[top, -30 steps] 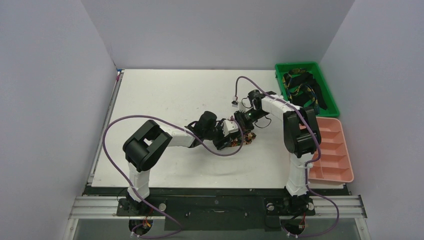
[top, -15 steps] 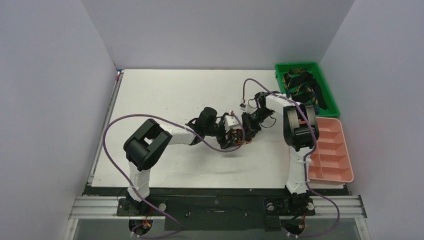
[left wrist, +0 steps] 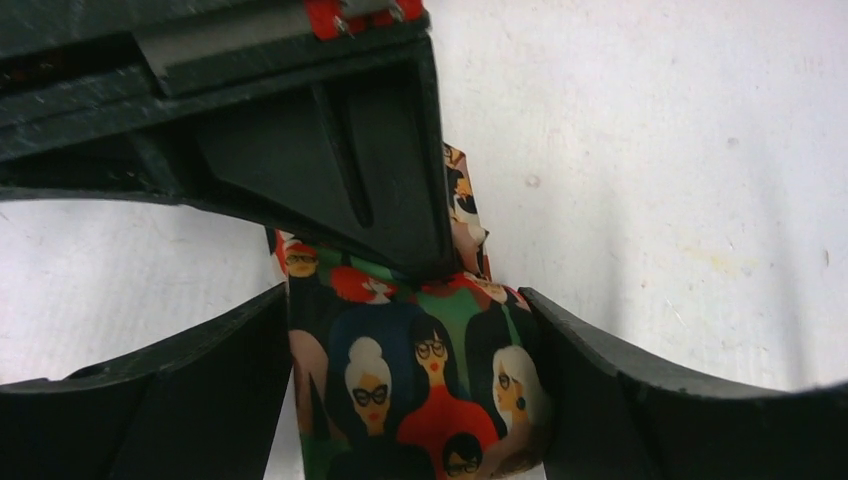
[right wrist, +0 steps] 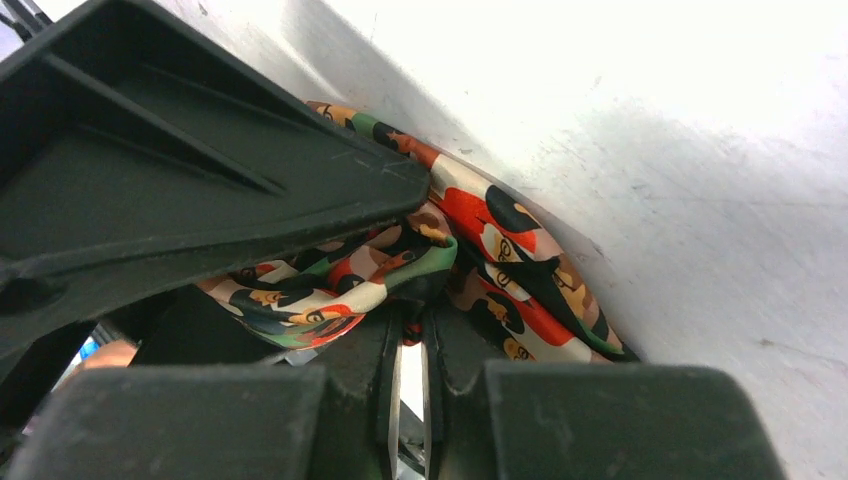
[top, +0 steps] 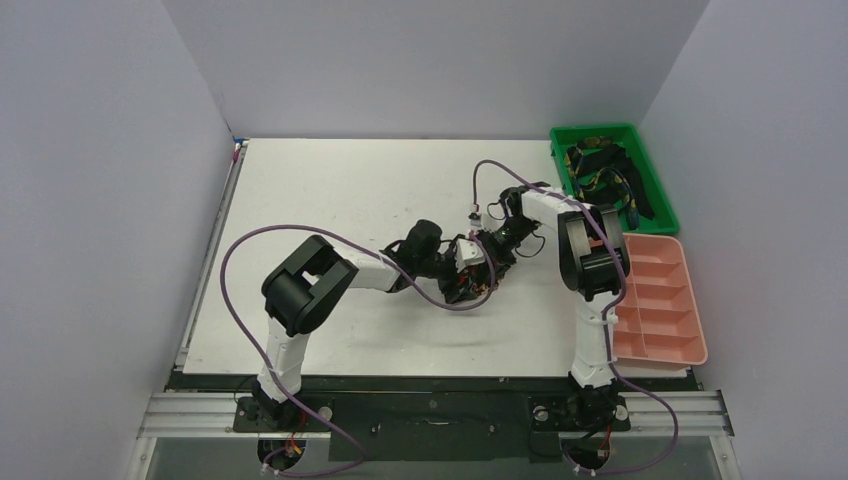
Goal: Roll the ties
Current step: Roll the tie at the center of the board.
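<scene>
A tie (top: pixel 478 288) printed with red, orange and white faces lies partly rolled at the middle of the table, between my two grippers. My left gripper (top: pixel 463 275) comes in from the left. In the left wrist view the roll (left wrist: pixel 420 390) fills the gap between my left gripper's (left wrist: pixel 405 302) two black fingers (left wrist: pixel 620 380), which touch both its sides. My right gripper (top: pixel 490 260) comes in from the right. In the right wrist view it (right wrist: pixel 408 300) is nearly closed and pinches a fold of the tie (right wrist: pixel 500 250) at its tips.
A green bin (top: pixel 560 160) at the back right holds other dark ties (top: pixel 605 180) with yellow-green patterns. A pink compartment tray (top: pixel 665 300) sits in front of it at the right edge. Purple cables (top: pixel 250 250) loop over both arms.
Both grippers have stayed close together over the tie. The right wrist has turned slightly, and the tie bundle is still between the grippers.
</scene>
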`<state>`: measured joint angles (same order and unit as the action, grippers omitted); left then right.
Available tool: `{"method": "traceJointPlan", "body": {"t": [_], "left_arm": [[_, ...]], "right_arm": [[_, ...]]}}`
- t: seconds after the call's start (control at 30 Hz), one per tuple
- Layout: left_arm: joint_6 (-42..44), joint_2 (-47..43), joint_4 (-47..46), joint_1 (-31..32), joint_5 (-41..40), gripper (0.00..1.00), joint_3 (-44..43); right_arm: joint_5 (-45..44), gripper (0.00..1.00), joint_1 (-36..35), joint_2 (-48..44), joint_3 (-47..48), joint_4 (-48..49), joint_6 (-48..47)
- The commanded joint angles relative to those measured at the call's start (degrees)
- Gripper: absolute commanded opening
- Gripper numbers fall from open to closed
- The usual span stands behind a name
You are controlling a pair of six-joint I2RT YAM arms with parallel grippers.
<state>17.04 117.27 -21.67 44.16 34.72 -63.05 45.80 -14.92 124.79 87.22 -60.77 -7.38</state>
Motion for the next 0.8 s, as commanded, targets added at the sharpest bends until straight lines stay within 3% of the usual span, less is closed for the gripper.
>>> {"method": "traceJointPlan", "body": {"t": [0.0,0.1,0.17,0.3,0.37,0.47,0.67,0.77], "left_arm": [[-0.9,-1.78,-6.26,-0.6,4.09,0.75,4.98],[-2.23,-1.66,-15.17,-0.75,5.8,0.71,8.53],[-2.73,-0.21,-16.33,-0.74,6.01,0.63,8.41],[-4.08,1.87,-16.5,-0.53,3.47,0.39,7.0],[-3.53,1.65,-11.87,-0.45,1.65,0.28,5.5],[-1.67,-0.05,-3.74,-0.41,-1.1,0.22,5.82],[1.21,-1.25,5.47,0.12,-4.46,0.22,6.58],[2.09,-1.09,6.48,0.44,-4.95,0.24,6.17]], "right_arm": [[-8.42,0.0,-0.72,5.11,0.21,1.81,-4.97],[-7.88,0.0,-0.43,6.82,1.69,0.72,-5.18],[-7.76,0.0,-0.24,7.18,2.16,0.5,-5.32],[-6.56,0.0,-0.28,5.98,2.28,0.57,-5.94],[-5.69,0.18,0.24,3.83,1.81,0.5,-6.24],[-2.92,0.41,1.77,-2.05,-0.39,0.18,-7.05],[6.77,0.59,4.19,-8.16,-1.65,-3.6,-8.26],[10.1,0.64,2.89,-7.63,-0.92,-3.65,-6.52]]}}
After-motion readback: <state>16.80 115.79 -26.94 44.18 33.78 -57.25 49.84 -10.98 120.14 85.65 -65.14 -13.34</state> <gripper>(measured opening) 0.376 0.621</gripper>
